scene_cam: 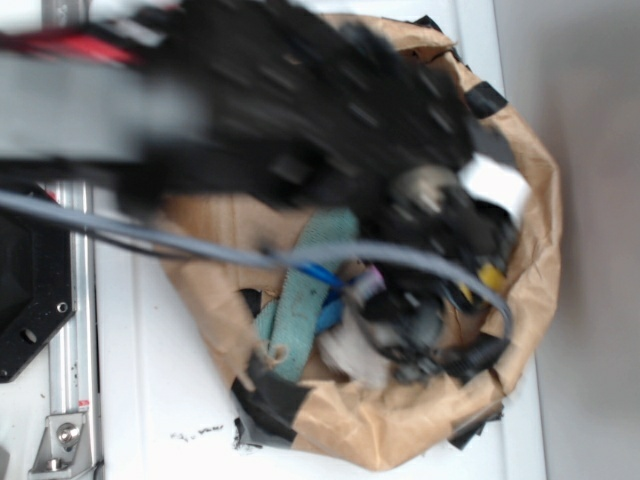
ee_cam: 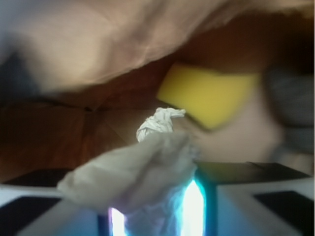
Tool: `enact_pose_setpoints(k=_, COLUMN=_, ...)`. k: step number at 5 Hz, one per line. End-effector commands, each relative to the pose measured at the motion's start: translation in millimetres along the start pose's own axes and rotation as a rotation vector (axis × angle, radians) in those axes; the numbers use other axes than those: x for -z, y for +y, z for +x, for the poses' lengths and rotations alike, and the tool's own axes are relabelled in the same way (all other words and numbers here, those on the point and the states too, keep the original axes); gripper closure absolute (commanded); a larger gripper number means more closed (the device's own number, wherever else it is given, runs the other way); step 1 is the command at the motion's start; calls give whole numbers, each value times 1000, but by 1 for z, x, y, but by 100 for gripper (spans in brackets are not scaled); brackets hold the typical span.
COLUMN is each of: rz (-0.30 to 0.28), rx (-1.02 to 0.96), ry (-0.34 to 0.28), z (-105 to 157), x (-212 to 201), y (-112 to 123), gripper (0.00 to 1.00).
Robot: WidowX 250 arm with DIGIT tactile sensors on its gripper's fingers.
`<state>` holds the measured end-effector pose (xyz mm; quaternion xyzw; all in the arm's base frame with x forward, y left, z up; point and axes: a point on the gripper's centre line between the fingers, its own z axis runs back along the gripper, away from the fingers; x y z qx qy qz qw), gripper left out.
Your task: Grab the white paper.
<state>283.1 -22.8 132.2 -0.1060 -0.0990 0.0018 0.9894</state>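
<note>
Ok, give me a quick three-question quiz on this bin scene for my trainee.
1. True or false: the yellow sponge lies nearer the wrist camera than the white paper.
2. What sits between the fingers? A) yellow sponge B) white paper C) a grey toy
3. Fill in: in the exterior view, the teal cloth lies inside a brown ____ bag.

Key: 1 false; 2 B; 3 paper.

The gripper (ee_cam: 157, 216) is down inside the paper bag (scene_cam: 530, 250), which sits on the table (scene_cam: 150, 380). The white paper (ee_cam: 142, 172) is between the gripper's fingers and sticks out in front. The sponge (ee_cam: 209, 96) lies past the paper, to the right. The knitted cloth (scene_cam: 305, 290) lies in the bag, left of the gripper.
</note>
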Motion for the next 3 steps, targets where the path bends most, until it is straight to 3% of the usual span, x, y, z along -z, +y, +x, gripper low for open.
enact_pose_setpoints(k=1, rz=138, rx=-90, ry=-78, z=-19, x=-61, y=30, gripper=100)
enact_pose_setpoints(k=3, rz=190, rx=-115, ry=-90, z=-21, x=-51, y=29, gripper=100)
